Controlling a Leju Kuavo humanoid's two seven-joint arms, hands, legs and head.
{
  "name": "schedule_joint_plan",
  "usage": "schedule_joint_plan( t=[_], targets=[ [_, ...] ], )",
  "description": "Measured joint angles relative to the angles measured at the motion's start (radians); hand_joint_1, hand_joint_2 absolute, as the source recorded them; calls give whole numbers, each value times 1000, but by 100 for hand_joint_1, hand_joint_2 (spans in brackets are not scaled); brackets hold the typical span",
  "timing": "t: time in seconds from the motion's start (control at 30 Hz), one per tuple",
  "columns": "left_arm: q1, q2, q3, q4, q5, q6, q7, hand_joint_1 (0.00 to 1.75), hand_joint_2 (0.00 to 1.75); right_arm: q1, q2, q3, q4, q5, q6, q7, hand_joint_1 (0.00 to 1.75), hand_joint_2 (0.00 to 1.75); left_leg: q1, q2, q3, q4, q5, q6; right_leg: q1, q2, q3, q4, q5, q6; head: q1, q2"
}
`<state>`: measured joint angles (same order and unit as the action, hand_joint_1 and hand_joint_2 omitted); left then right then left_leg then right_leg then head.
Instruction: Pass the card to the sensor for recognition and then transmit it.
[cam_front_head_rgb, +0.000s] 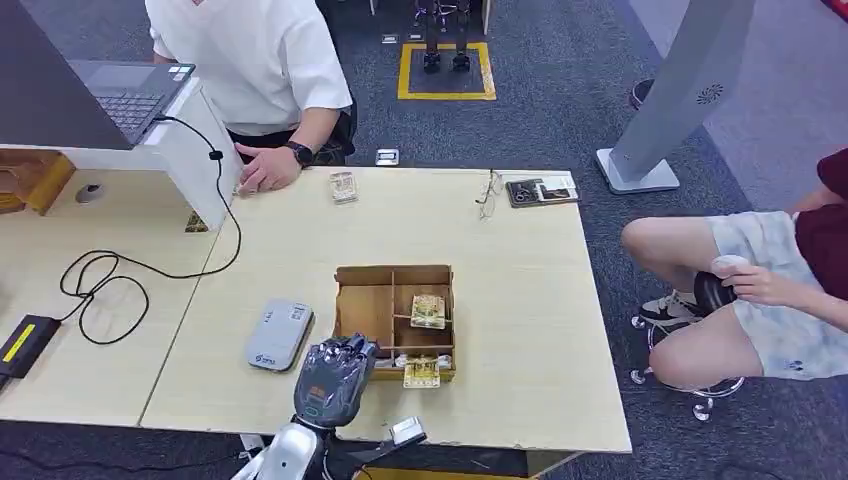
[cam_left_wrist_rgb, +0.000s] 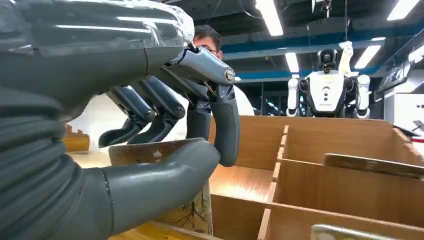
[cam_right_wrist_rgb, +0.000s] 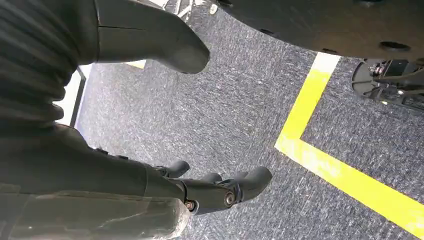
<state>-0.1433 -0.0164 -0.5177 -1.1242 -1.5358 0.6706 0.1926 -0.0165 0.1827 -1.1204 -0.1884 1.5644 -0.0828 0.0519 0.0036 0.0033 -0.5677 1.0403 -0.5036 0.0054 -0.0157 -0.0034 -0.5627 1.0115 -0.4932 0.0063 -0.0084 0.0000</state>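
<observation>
Light wooden table (cam_front_head_rgb: 520, 300), long, with the work area on it. Person in white shirt (cam_front_head_rgb: 255, 60) at the far edge, one hand resting on the tabletop; second person seated on a stool (cam_front_head_rgb: 760, 290) off to the right side. Open grey laptop (cam_front_head_rgb: 125, 95) sits on a white raised stand at far left, black cable (cam_front_head_rgb: 150, 268) looping from it over the table.

Brown wooden divided box (cam_front_head_rgb: 395, 315) near the table's front edge. One patterned card (cam_front_head_rgb: 428, 311) lies in a right-hand compartment, another card (cam_front_head_rgb: 421, 373) at the box's front right corner. Grey-white flat card sensor (cam_front_head_rgb: 279, 335) lies just left of the box.

Left hand (cam_front_head_rgb: 335, 378) is at the box's front left corner, next to the sensor. In the left wrist view the left hand (cam_left_wrist_rgb: 165, 145) has fingers curled over and the thumb under a thin brown-edged card (cam_left_wrist_rgb: 150, 150), pinching it beside the box wall.

Right hand (cam_right_wrist_rgb: 200, 185) hangs over grey carpet with a yellow floor line (cam_right_wrist_rgb: 325, 165), fingers loosely apart, holding nothing.
</observation>
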Motion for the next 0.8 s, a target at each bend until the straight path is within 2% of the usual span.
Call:
schedule_joint_plan(
  t=[0.27, 0.57, 0.7, 0.77, 0.8],
  targets=[
    [-3, 5, 0, 11, 26, 0, -6, 175, 175, 0, 0, 0, 0, -2, 0, 0, 0, 175, 0, 0, 1, 0, 0, 0, 0, 0, 1, 0, 0, 0, 0, 0],
    [21, 16, 0, -23, 32, 0, -28, 175, 175, 0, 0, 0, 0, -1, 0, -1, 0, 175, 0, 0, 0, 0, 0, 0, 0, 0, 0, 0, 0, 0, 0, 0],
    [61, 16, 18, -92, 33, 1, -80, 175, 175, 1, 0, 0, 0, -1, -1, -3, 0, 175, 0, 0, 0, 0, 0, 0, 0, 0, 0, 0, 0, 0, 0, 0],
    [87, 7, 43, -149, 40, 1, -122, 175, 175, 1, 0, 0, 0, 0, -2, -4, 0, 175, 0, 0, 0, 0, 0, 0, 0, 0, 0, 0, 0, 0, 0, 0],
    [101, -6, 65, -190, 51, 1, -169, 175, 175, 1, 0, -1, 0, 0, -2, -4, 0, 175, 0, 0, 0, 0, 0, 0, 0, 0, 0, 0, 0, 0, 0, 0]
  ],
)
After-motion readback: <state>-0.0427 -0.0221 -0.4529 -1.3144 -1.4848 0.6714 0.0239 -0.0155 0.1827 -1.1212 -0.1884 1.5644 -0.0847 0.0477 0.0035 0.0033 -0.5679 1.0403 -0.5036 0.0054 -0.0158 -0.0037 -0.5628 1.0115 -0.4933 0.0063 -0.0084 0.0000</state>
